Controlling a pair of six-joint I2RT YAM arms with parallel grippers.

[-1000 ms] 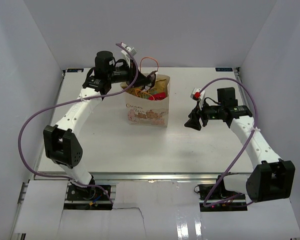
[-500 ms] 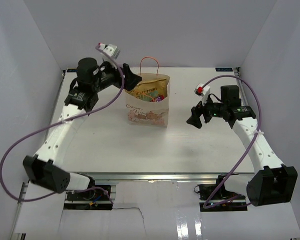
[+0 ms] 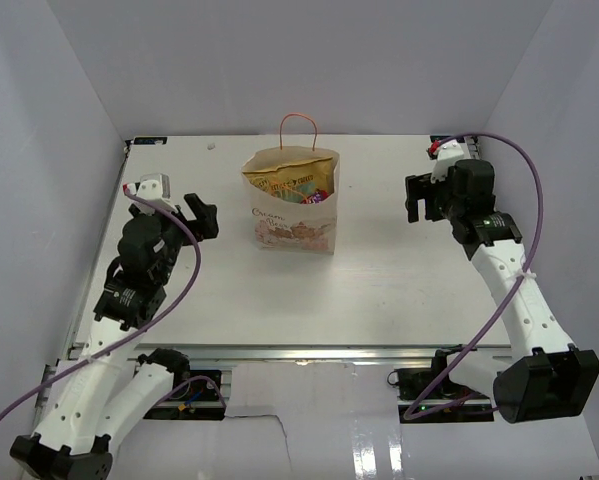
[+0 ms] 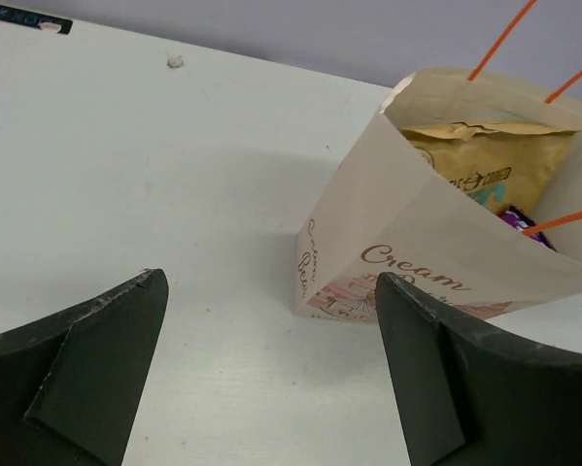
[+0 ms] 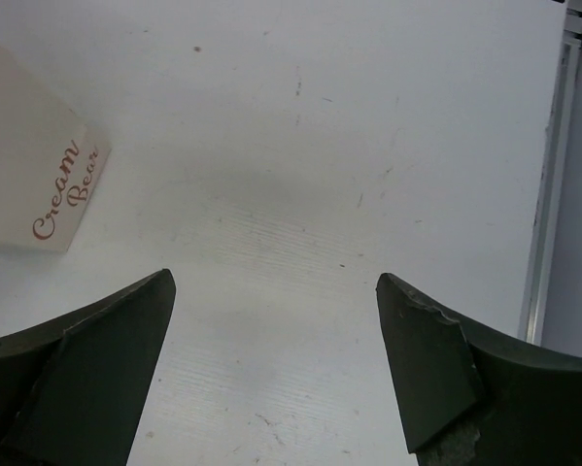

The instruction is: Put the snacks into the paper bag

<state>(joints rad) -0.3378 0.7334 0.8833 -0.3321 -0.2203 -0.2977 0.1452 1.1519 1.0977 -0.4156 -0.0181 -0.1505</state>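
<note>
Room: a plain white booth; back wall [image 3: 299, 60], left wall [image 3: 39, 140] and right wall [image 3: 569, 110] close in the table on three sides.
Table: white and matte [image 3: 379, 290]. The right wrist view shows faint scratches and a few dark specks on it. A metal rail [image 3: 309, 352] runs along the near edge, and a metal strip [image 5: 546, 194] along the right edge.
Crumb: a small pale crumb [image 4: 175, 61] lies toward the far left corner, well apart from the bag.
Label: a small dark label [image 4: 26, 16] sits at the far edge on the left.
Bag: the paper bag [image 3: 291, 210] stands upright in the middle of the table's far half, mouth open, with "Cream Bear" in script on its face. An orange handle [image 3: 297, 128] rises above the far rim.
Snacks: the yellow chip bag [image 4: 490, 165] stands inside against the bag's far wall. Small packets [image 3: 316, 192] sit inside in front of it, too jumbled to tell apart.
Left claw: [image 3: 203, 213] jaws wide apart, holding nothing, left of the bag and clear of it.
Right claw: [image 3: 425, 203] jaws wide apart, empty, near the far right corner, well apart from the bag.
Cables: a purple cable [image 3: 184, 270] loops along each arm.
</note>
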